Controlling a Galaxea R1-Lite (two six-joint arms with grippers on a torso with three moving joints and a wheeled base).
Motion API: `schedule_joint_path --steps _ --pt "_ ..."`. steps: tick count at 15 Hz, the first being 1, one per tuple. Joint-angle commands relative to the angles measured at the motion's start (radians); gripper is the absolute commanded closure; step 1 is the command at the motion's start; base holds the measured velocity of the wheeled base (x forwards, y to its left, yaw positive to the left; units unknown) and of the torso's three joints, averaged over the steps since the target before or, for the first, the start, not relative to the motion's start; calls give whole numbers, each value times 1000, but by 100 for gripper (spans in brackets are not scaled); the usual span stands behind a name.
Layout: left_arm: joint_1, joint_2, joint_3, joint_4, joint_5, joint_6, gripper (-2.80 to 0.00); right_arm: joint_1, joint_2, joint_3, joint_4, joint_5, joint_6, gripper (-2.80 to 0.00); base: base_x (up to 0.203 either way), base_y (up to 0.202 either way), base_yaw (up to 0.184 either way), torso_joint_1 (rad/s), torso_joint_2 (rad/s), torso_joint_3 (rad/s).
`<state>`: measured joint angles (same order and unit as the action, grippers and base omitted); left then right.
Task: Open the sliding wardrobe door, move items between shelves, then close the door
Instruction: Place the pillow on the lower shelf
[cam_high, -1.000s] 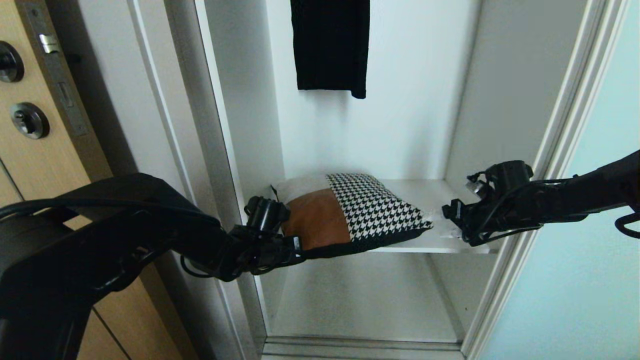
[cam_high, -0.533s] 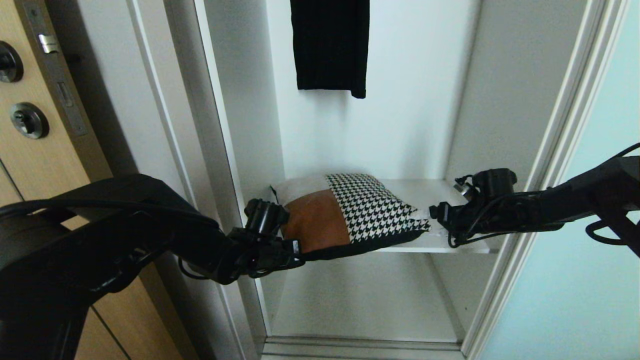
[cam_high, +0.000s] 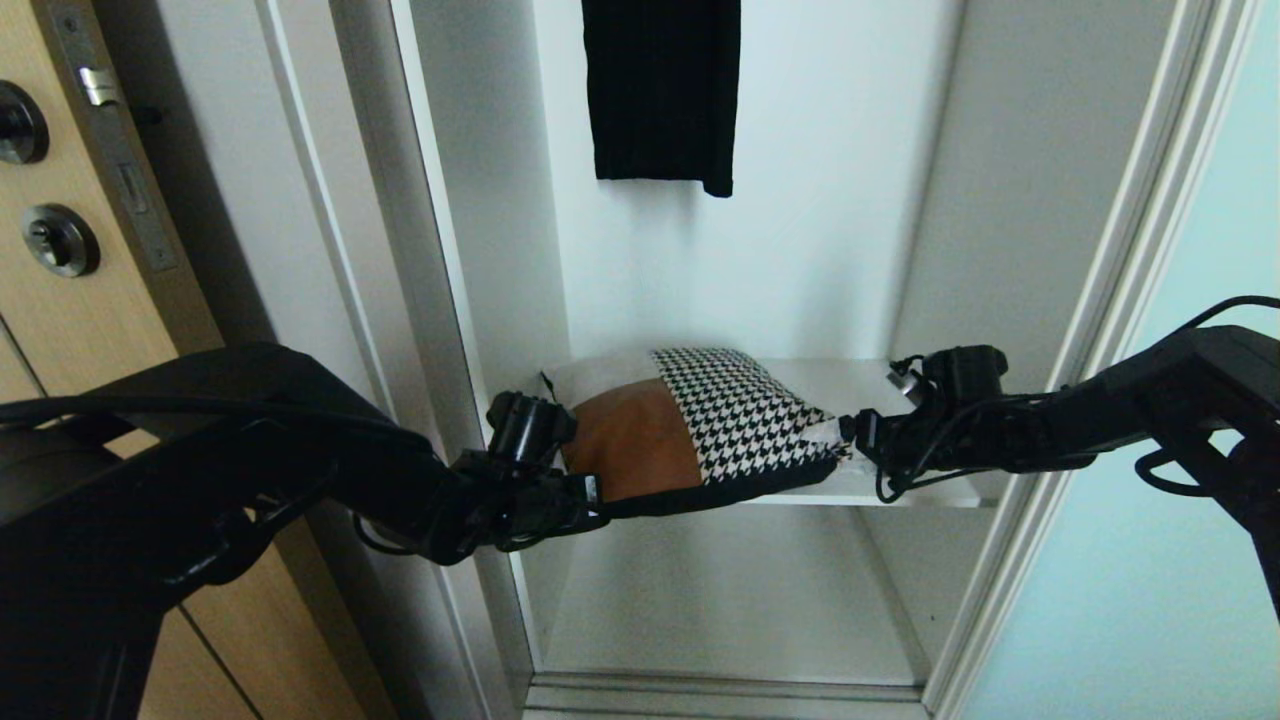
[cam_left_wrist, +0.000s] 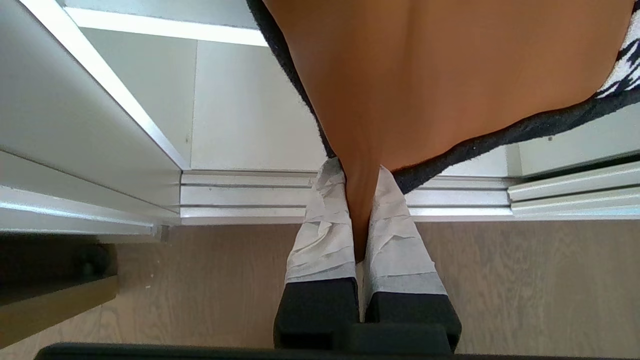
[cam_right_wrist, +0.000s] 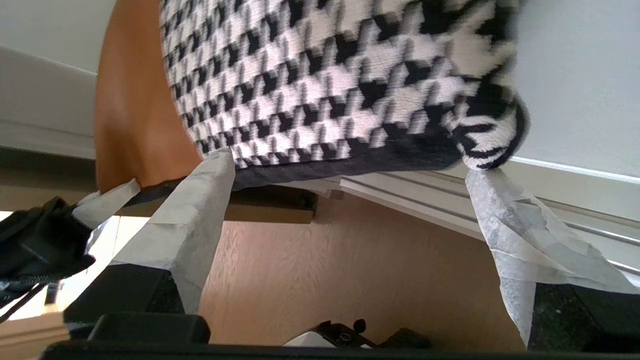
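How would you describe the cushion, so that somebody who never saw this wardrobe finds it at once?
Look into the open white wardrobe compartment, below the hanging black garment. On the white shelf lies the cushion, its near left corner pinched by the left gripper. Nothing else there has tan-brown leather beside black-and-white houndstooth.

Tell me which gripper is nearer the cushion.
Left. The left gripper is shut on the cushion at its tan corner; the right gripper is open at the houndstooth corner, not gripping.
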<state>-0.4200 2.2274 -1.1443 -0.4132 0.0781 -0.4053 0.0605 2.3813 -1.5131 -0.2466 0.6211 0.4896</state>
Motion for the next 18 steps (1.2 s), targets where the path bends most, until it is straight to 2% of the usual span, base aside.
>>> schedule_joint_path --steps 1,6,18 --pt "1 -5 3 -3 2 -3 0 -27 -11 21 -3 2 1 -280 0 0 0 0 0 0" --pt "0 -35 0 25 1 -1 0 -65 -13 14 -9 2 0 -280 0 0 0 0 0 0" --pt "1 -34 -22 37 0 -3 0 -13 84 -110 -11 2 6 -280 0 0 0 0 0 0"
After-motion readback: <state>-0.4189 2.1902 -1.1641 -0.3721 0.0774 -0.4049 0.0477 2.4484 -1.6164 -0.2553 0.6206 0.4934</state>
